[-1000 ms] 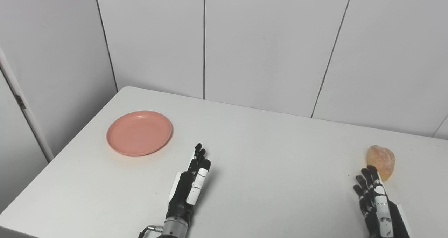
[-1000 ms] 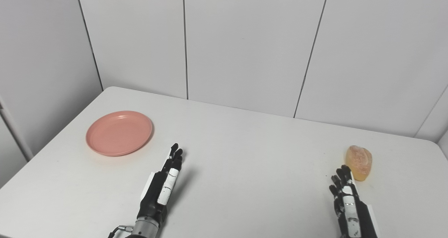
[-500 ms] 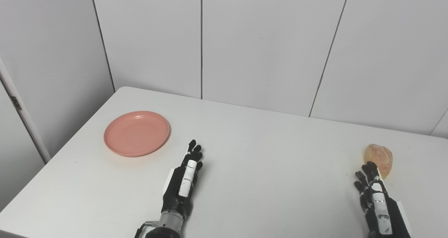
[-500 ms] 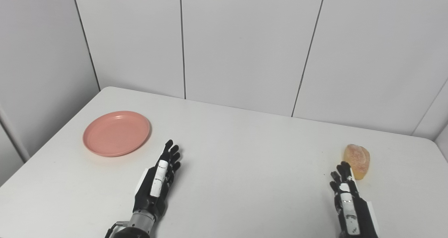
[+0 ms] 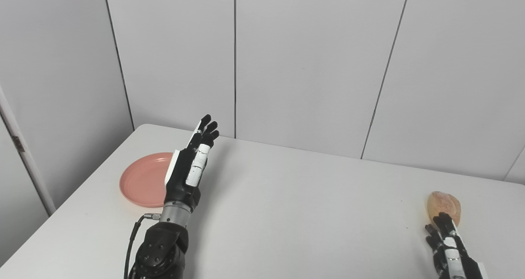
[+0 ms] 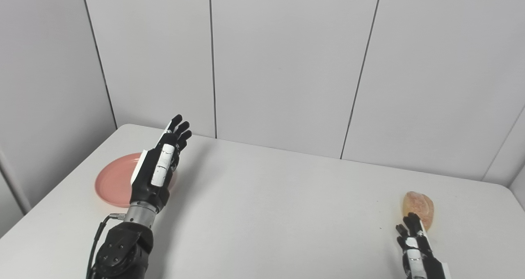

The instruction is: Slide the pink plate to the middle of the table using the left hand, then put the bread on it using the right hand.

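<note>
The pink plate [image 5: 141, 182] lies flat at the table's left side, its right part hidden behind my left hand. My left hand [image 5: 190, 166] is raised above the table, open, fingers straight and pointing up and away, over the plate's right edge. The bread [image 5: 443, 206], a golden-brown roll, sits near the table's right edge. My right hand [image 5: 449, 250] rests low at the bottom right, open and empty, its fingertips just in front of the bread.
The white table [image 5: 311, 213] runs back to grey wall panels [image 5: 311, 65]. Its left edge [image 5: 82, 188] drops off just beyond the plate. A black cable [image 5: 133, 234] loops beside my left forearm.
My left hand has lifted off the table and swung up and left, now covering the plate's right part. The camera has tilted up, shifting the scene lower. My right hand stays put.
</note>
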Robot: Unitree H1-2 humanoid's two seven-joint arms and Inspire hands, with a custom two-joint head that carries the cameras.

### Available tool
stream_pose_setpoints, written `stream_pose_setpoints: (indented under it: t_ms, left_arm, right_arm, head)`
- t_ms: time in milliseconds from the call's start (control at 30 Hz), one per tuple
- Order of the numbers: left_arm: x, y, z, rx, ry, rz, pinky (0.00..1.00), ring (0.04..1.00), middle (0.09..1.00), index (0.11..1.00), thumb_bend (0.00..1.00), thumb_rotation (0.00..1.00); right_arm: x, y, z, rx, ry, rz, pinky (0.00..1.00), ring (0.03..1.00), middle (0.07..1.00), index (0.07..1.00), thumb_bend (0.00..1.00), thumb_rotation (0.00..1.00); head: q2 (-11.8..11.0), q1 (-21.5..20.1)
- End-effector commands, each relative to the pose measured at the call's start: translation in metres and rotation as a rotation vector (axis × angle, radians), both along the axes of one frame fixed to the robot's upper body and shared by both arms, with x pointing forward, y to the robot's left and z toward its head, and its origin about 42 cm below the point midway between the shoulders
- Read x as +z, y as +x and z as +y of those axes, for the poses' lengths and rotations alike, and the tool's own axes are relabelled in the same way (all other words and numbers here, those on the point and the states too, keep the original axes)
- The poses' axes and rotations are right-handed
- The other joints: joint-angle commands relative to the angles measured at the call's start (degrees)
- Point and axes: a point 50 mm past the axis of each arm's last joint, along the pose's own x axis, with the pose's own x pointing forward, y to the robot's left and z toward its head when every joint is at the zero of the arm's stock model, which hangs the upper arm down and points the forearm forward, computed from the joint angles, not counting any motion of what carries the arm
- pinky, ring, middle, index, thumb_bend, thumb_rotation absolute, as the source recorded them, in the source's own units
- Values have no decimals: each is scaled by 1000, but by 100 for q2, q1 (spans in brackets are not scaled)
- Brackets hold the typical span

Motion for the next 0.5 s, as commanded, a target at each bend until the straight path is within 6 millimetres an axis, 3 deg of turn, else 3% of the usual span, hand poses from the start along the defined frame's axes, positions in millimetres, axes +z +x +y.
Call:
stream_pose_setpoints:
  t_ms: [0,233,467]
  left_arm:
    - [41,10,10,15,41,-141,973,908,923,905,847,880]
    - [68,26,50,67,59,-171,943,892,896,887,846,870]
    - [75,31,96,140,106,-150,952,918,924,926,843,888]
  right_arm:
    - [-22,-11,6,0,14,78,983,948,959,953,696,815]
    - [-21,-12,6,12,14,90,991,953,960,957,690,818]
    - [-19,-13,5,27,4,103,983,950,958,957,681,823]
  head:
    - [2,-6]
    - [40,-7]
    - [91,25]
